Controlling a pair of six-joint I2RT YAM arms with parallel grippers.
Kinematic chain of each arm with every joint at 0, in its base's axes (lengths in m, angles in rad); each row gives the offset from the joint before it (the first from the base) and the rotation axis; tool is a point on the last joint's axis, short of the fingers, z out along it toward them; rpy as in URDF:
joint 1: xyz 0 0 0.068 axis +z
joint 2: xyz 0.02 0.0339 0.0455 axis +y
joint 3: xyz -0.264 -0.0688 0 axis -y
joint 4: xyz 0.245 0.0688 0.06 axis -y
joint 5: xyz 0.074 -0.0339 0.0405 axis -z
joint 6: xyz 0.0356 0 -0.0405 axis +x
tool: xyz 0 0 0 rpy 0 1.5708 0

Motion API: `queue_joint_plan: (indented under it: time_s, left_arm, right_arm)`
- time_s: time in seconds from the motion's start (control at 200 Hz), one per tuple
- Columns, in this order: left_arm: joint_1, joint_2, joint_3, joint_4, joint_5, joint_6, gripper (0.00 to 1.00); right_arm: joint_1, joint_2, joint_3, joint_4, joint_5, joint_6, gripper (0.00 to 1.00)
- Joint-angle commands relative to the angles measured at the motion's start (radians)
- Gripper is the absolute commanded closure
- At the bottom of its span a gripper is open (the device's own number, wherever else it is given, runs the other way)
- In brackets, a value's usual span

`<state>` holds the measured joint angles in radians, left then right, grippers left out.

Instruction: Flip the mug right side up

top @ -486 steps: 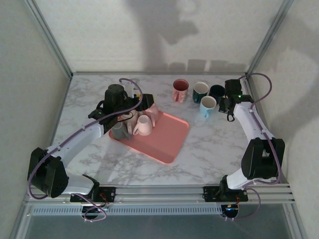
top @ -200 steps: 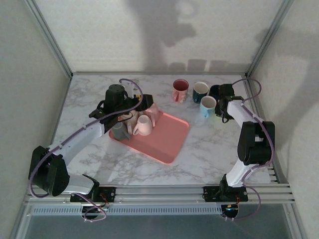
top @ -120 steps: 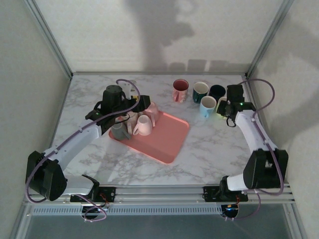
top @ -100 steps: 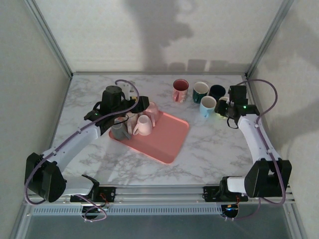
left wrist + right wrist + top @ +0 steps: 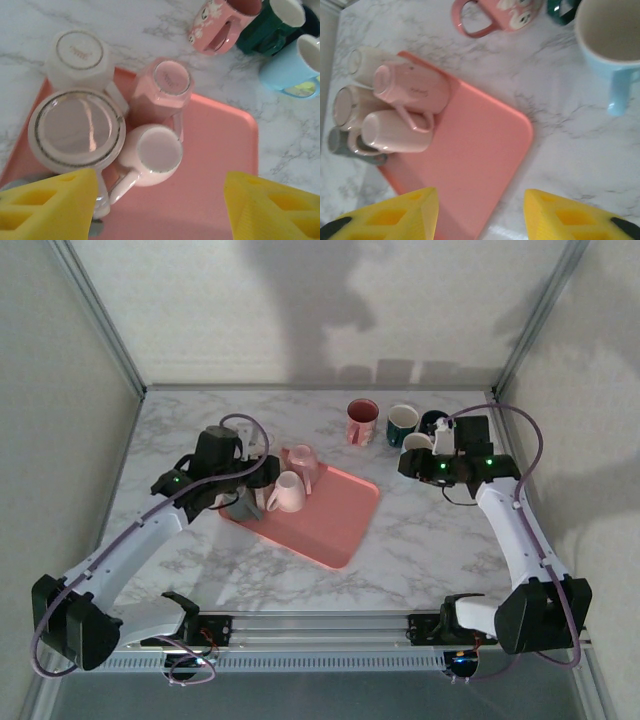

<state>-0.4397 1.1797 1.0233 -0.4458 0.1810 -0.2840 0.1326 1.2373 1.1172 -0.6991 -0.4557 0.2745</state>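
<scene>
Marble worktop [image 5: 420,540]; approach step, both jaws released, empty; next, lowering left gripper [image 5: 160,200] onto inverted pale pink mug [image 5: 157,152] on tray [image 5: 215,150].

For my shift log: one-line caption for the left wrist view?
Open left gripper hovers over upside-down mugs crowded at the pink tray's end; upright mugs stand beyond it.

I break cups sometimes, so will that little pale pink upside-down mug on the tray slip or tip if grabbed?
Probably slippery: the pale pink mug looks smooth and glossy. It seems ceramic, so likely stiff and breakable. Standing rim-down, it should not tip easily, but a push might bump the darker pink mug beside it.
</scene>
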Motion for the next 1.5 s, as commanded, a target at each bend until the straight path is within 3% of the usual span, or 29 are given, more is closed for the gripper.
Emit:
queue_joint_plan:
  time_s: [0.0, 0.155, 0.335, 0.631, 1.492]
  left_arm:
    - [-0.013, -0.017, -0.040, -0.086, -0.061, -0.047, 0.35]
    - [-0.014, 0.010, -0.036, -0.152, -0.156, -0.100, 0.39]
    - [-0.017, 0.073, -0.005, -0.222, -0.155, -0.173, 0.46]
    - [-0.017, 0.087, -0.034, -0.153, -0.130, -0.221, 0.58]
    - [-0.026, 0.246, -0.039, -0.086, -0.175, -0.219, 0.62]
  right_arm:
    - [0.026, -0.033, -0.016, -0.010, -0.079, 0.042, 0.52]
    - [0.045, -0.016, -0.021, 0.005, -0.087, 0.069, 0.53]
    - [0.074, -0.007, -0.026, 0.028, -0.081, 0.107, 0.53]
    - [0.121, 0.022, -0.013, 0.041, -0.074, 0.157, 0.54]
    - [0.144, 0.021, -0.037, 0.094, -0.085, 0.218, 0.54]
